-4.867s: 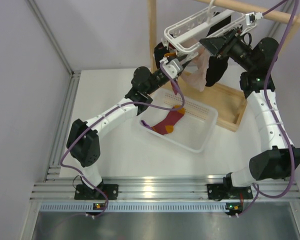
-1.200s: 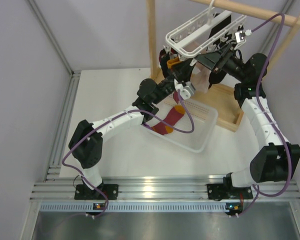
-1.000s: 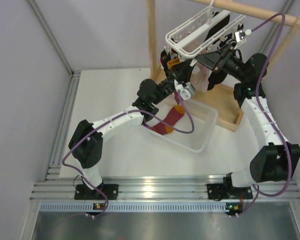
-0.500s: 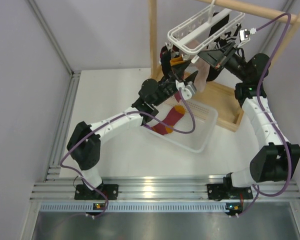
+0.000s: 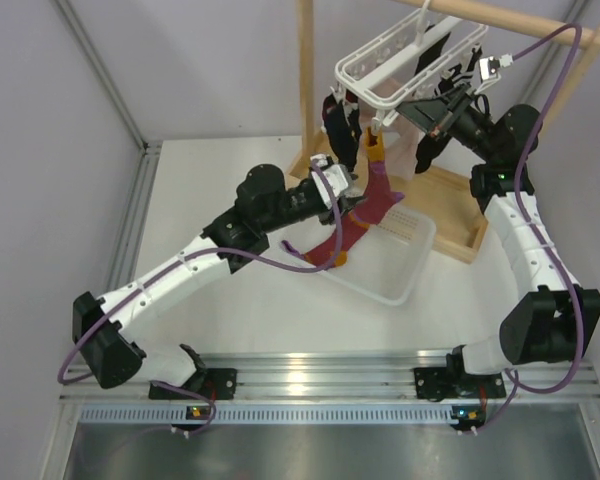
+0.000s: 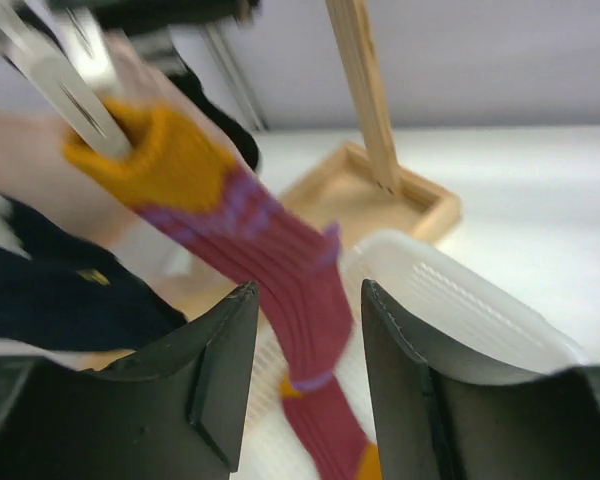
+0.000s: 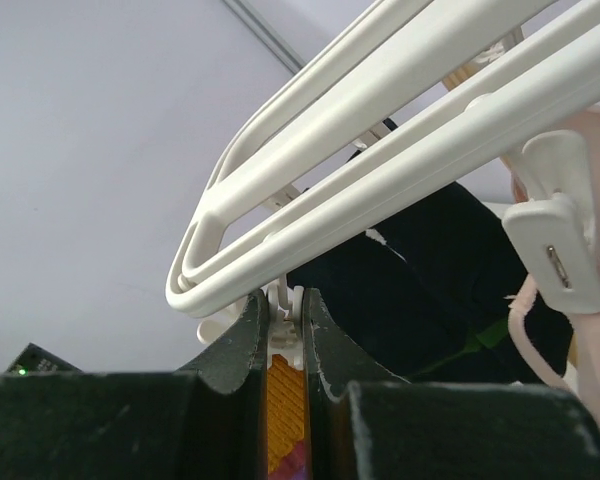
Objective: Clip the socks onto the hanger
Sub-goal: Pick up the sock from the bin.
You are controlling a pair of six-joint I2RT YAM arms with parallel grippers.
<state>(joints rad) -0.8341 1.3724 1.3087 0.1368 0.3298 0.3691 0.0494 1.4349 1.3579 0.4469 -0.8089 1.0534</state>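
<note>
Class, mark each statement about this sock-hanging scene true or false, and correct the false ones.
1. A maroon sock hangs from the hanger by its orange end. True.
2. The left end effector is clamped shut on that sock. False: its fingers stand wide open, not closed on the sock.
3. The basket holds no socks. False: a second maroon sock lies in it.
4. The right end effector pinches a peg of the hanger. True.
</note>
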